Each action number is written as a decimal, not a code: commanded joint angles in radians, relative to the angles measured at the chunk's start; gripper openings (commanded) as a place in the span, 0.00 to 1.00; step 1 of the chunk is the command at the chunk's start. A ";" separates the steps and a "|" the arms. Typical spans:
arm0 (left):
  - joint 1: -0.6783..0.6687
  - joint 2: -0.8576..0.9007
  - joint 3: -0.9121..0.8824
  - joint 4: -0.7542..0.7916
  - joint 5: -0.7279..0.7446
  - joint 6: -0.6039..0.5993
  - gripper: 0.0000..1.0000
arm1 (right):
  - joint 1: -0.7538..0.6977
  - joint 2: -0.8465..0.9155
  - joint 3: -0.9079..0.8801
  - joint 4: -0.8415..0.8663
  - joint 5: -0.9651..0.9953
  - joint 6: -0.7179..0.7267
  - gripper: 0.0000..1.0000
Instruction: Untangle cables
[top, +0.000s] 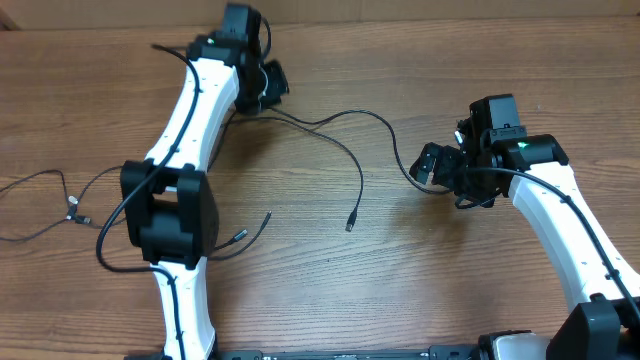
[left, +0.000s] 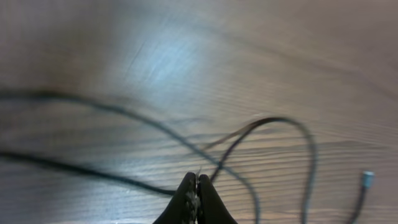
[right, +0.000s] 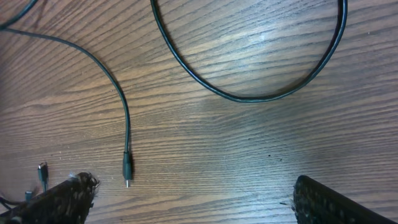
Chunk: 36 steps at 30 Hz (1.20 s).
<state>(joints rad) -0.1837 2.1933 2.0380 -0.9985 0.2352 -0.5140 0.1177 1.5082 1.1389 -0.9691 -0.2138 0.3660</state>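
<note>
Overhead first: my left gripper (top: 270, 88) is out at the far side of the table (top: 400, 290), right where the cables (top: 340, 118) begin. One cord arcs from there across to my right gripper (top: 425, 168). Another drops to a plug (top: 350, 225) lying mid-table. More cord trails off by the left edge, and two plug ends poke out beside my left arm.

Left wrist now: my left gripper (left: 196, 186) has its fingers pressed tight together, no gap at all. The cables (left: 273, 119) are blurred. One dark line runs right up to the tips from each side, but I cannot tell whether it is pinched.

Right wrist: my right gripper (right: 193, 186) has its fingers spread wide, nothing between them but bare wood. The cables (right: 249, 98) loop ahead of me, and a plug (right: 127, 169) lies near my left finger.
</note>
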 joint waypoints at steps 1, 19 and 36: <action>-0.019 -0.151 0.121 0.005 -0.036 0.111 0.04 | -0.002 -0.027 0.013 0.002 -0.005 -0.001 1.00; -0.039 -0.102 0.078 -0.155 -0.142 -0.158 0.51 | -0.002 -0.027 0.013 -0.010 -0.005 -0.001 1.00; -0.036 0.174 0.078 -0.129 -0.184 -0.197 0.54 | -0.002 -0.027 0.013 -0.011 -0.005 -0.001 1.00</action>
<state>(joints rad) -0.2165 2.3375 2.1162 -1.1297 0.0700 -0.7013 0.1177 1.5082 1.1389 -0.9817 -0.2138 0.3660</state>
